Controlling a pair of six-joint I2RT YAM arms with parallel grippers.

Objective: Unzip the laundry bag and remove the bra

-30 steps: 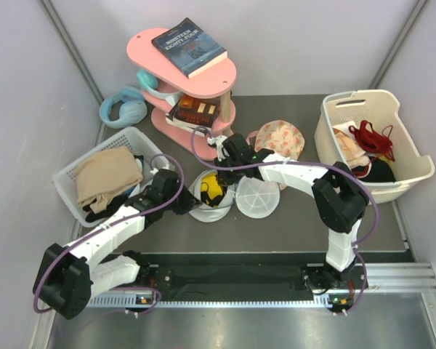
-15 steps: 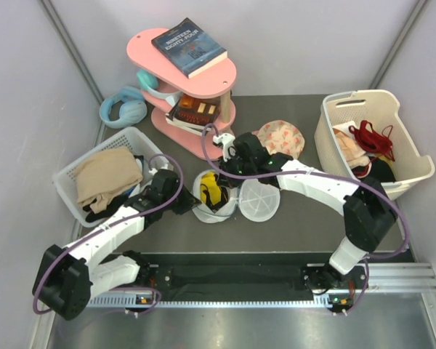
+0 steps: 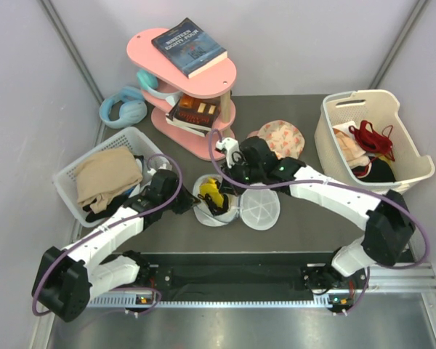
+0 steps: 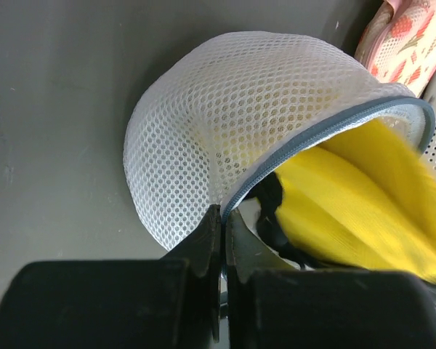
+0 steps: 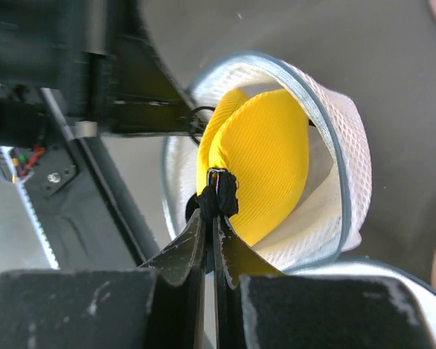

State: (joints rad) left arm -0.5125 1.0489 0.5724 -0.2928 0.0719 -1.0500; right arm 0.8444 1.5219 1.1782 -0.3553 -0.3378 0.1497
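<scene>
A: Whereabouts?

B: On the dark table (image 3: 276,236), between the two arms. Found unzipped: the mesh bag (image 3: 206,216), with its lid (image 3: 260,207) flopped open alongside. Inside, and poking part-way out of the opening, the yellow bra (image 5: 265,167).

A: Held how?

B: Pinched fully shut with the left gripper (image 4: 221,218), right on the mesh at the zip edge. Clamped just as tight with the right gripper (image 5: 212,211), on a small tuck of the bra's black edging and nothing more.

A: Likely to go wrong?

B: Could slip off that thin trim under a sharp tug and drop the bra back in. Could also snag the black strap (image 4: 272,218), seen looped near the rim, on zip or mesh, and drag the whole bag along. Can't tell how much more strap lies tucked underneath. Might lose the left hold too, with so little mesh between the fingers, if pulled sideways rather than up and out.

A: Anything close by to mind?

B: The pink shelf and the peach floral piece (image 3: 280,138), close behind the right arm. Might get brushed on a wide swing. Safer drawn out slowly, straight through the opening.
</scene>
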